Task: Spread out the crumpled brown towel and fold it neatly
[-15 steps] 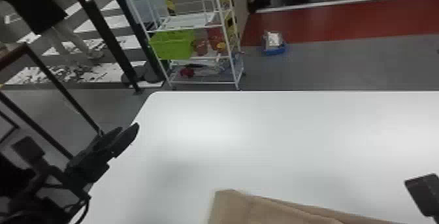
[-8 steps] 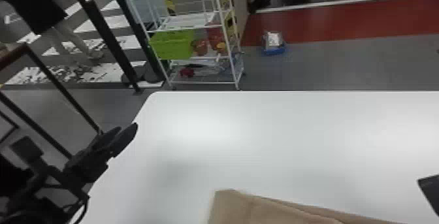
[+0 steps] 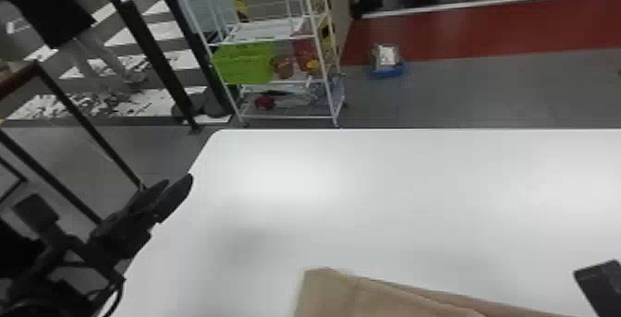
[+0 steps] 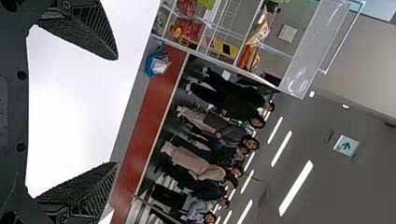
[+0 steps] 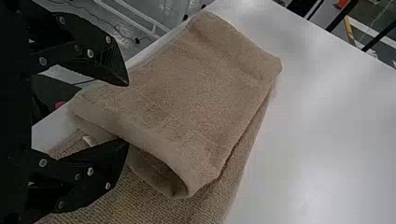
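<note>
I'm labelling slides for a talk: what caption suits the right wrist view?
Right end effector, fingers open, at the brown towel, partly folded over itself on a white table.

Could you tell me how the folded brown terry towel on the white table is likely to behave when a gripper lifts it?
The brown terry towel will probably droop, since its folded edge already sags into a soft, open loop. Its layers may slide apart, as they lie loosely stacked and unevenly aligned. The rough, looped weave suggests it should not be slippery.

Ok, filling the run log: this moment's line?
brown towel: partly folded | right gripper: jaws open at towel | left gripper: jaws open
</note>
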